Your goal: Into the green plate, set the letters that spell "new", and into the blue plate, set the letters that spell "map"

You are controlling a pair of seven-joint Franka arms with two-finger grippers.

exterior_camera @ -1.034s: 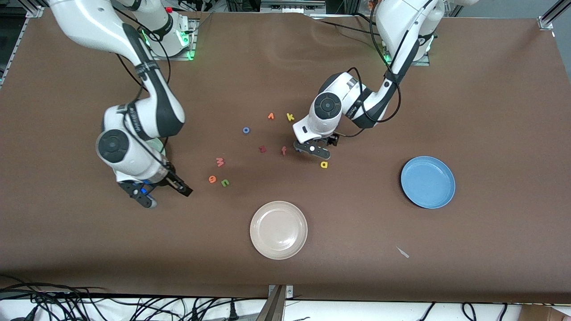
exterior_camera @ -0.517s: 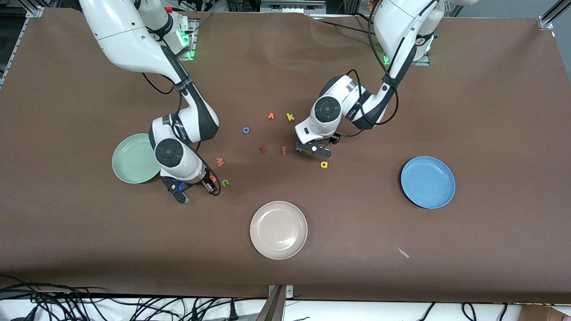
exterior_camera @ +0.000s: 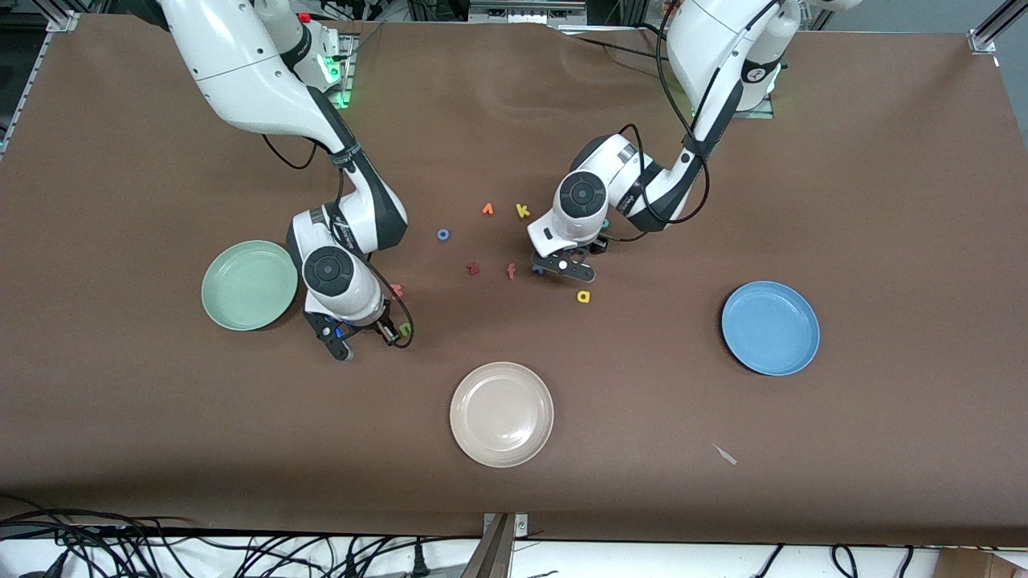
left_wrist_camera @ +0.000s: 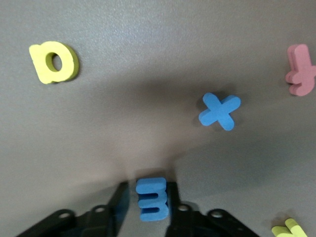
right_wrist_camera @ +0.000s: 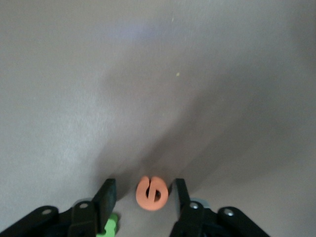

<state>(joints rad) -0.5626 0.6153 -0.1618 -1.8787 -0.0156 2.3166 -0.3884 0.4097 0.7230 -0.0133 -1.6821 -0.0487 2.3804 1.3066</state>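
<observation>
My left gripper [exterior_camera: 566, 269] [left_wrist_camera: 148, 186] is down at the table and closing on the blue m [left_wrist_camera: 152, 198]. The yellow a [exterior_camera: 584, 296] [left_wrist_camera: 53, 61] lies a little nearer the front camera. My right gripper [exterior_camera: 389, 331] [right_wrist_camera: 144, 182] stands open astride the orange e [right_wrist_camera: 152, 193], with a gap on each side. The green n [exterior_camera: 405, 328] [right_wrist_camera: 110, 226] lies just outside one finger. The pink w [exterior_camera: 397, 289] peeks out from under the right arm. The green plate [exterior_camera: 250, 285] sits toward the right arm's end. The blue plate [exterior_camera: 770, 327] sits toward the left arm's end.
A cream plate [exterior_camera: 502, 413] lies nearest the front camera. Between the arms lie a blue x [left_wrist_camera: 219, 111], pink f [exterior_camera: 511, 271], dark red z [exterior_camera: 473, 268], blue o [exterior_camera: 442, 234], orange v-shaped letter [exterior_camera: 487, 209] and yellow k [exterior_camera: 523, 211].
My right arm swung away from over the green plate to the orange e and narrowed its jaws around it. My left gripper began closing on the blue m, barely moving.
</observation>
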